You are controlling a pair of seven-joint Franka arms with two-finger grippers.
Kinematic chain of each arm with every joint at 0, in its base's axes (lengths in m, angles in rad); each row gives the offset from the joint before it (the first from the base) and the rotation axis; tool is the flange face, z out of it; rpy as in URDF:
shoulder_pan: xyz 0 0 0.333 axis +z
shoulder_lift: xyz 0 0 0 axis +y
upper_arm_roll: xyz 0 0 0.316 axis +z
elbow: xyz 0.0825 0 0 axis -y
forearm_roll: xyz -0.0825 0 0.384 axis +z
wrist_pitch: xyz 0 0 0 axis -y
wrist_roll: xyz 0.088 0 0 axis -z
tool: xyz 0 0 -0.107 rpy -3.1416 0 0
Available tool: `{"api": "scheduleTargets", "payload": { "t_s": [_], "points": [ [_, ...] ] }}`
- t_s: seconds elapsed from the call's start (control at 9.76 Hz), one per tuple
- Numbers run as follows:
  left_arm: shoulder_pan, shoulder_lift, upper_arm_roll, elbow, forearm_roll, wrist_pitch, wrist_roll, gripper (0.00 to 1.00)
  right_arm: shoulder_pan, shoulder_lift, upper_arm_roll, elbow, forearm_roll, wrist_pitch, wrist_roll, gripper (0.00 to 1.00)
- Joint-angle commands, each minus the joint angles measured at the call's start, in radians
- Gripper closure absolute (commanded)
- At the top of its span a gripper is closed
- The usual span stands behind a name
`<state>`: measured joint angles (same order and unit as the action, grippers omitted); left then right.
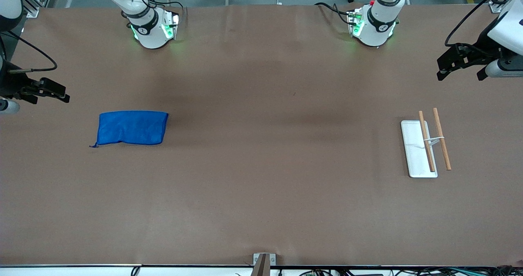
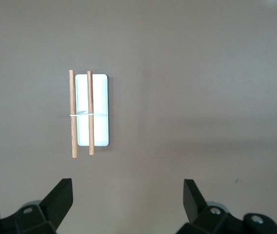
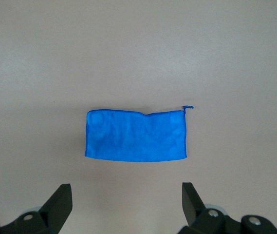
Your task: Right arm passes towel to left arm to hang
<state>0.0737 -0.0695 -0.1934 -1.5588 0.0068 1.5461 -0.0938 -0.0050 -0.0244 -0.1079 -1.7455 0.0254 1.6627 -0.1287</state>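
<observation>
The bright blue towel (image 1: 132,128) lies flat and folded on the brown table, toward the right arm's end, its tiny tag at one corner. It also shows in the right wrist view (image 3: 136,135). My right gripper (image 1: 61,93) hangs open and empty over the table's edge at that end, apart from the towel; in its wrist view the right gripper (image 3: 127,195) has its jaws wide apart. My left gripper (image 1: 440,68) hangs open and empty over the left arm's end of the table, with its jaws wide apart in its wrist view (image 2: 128,195).
A small rack (image 1: 416,161) with a white base and two wooden rods (image 1: 442,145) stands toward the left arm's end; the rack also shows in the left wrist view (image 2: 99,97). A metal bracket (image 1: 263,261) sits at the table's front edge.
</observation>
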Motion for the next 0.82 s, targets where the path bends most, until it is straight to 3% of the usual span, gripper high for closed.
{"api": "scheduleTargets", "payload": {
  "t_s": [0.0,0.41,0.72],
  "points": [
    [-0.005,0.013,-0.001,-0.009,0.004,-0.035,0.019,0.00,-0.004,-0.031,0.001,-0.028,0.007,0.009,-0.012,0.01],
    [-0.011,0.069,-0.001,0.039,0.004,-0.035,0.020,0.00,-0.006,-0.028,0.001,-0.044,0.007,0.015,-0.012,0.02],
    [-0.029,0.088,-0.005,0.037,-0.027,-0.031,-0.006,0.00,-0.022,-0.031,0.001,-0.194,0.007,0.141,-0.017,0.02]
  ]
}}
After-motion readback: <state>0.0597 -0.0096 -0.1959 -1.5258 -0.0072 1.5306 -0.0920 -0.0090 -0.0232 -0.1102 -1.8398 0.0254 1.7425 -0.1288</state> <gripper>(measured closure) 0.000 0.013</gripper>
